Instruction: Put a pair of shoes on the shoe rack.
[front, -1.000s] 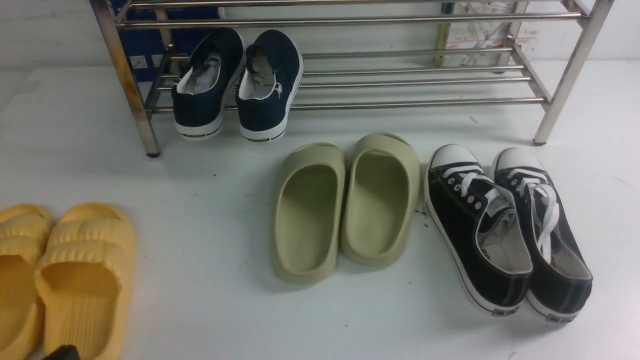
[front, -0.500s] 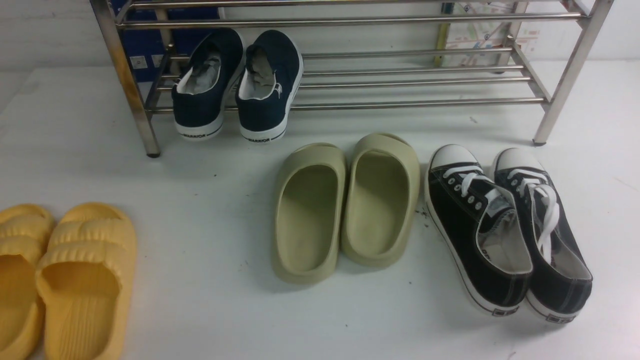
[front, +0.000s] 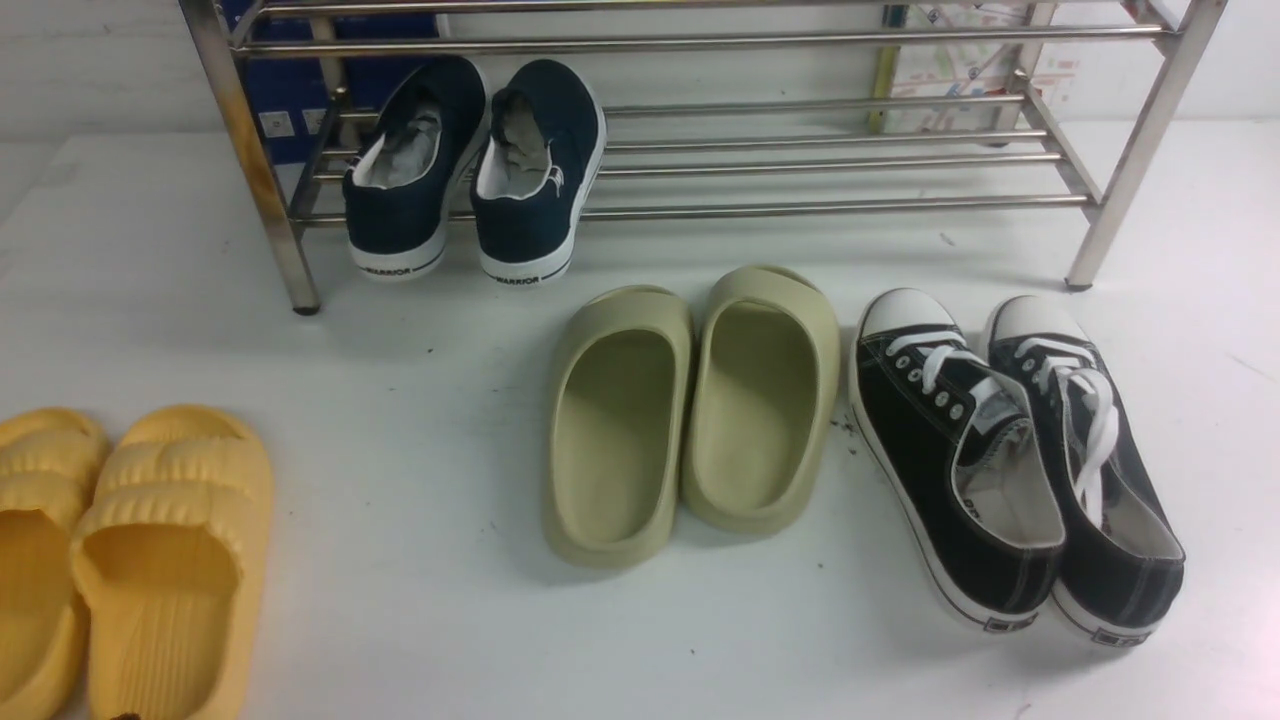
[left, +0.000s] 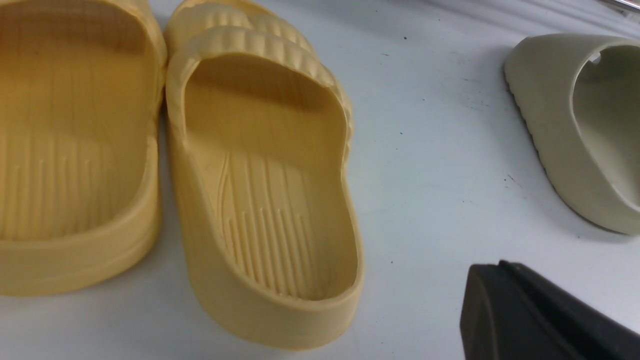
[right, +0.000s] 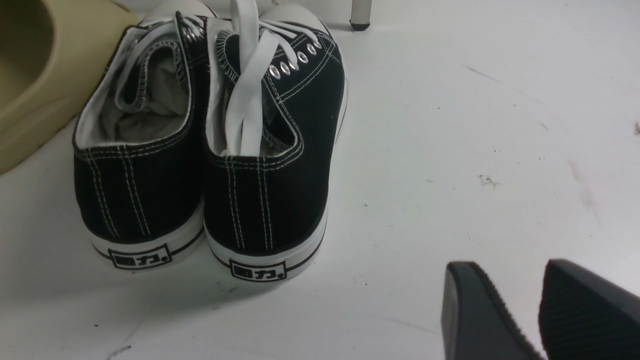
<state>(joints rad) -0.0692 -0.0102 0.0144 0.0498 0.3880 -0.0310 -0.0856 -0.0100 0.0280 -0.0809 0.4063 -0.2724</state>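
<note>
Closest to us, our left gripper (left: 545, 315) is closed on nothing beside the yellow slides (left: 260, 180), and our right gripper (right: 540, 310) stands open and empty behind the black sneakers (right: 210, 145). The green slides (front: 690, 410) lie between those pairs on the white floor (front: 420, 400). Farthest off, well away from both grippers, the navy shoes (front: 480, 170) sit side by side on the left end of the shoe rack (front: 820, 160), heels toward us.

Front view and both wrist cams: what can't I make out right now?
- Shoe rack: top cut off by the frame edge.
- Left gripper: mostly cut off, left wrist view.
- Outer yellow slide: cut by the edge.
</note>
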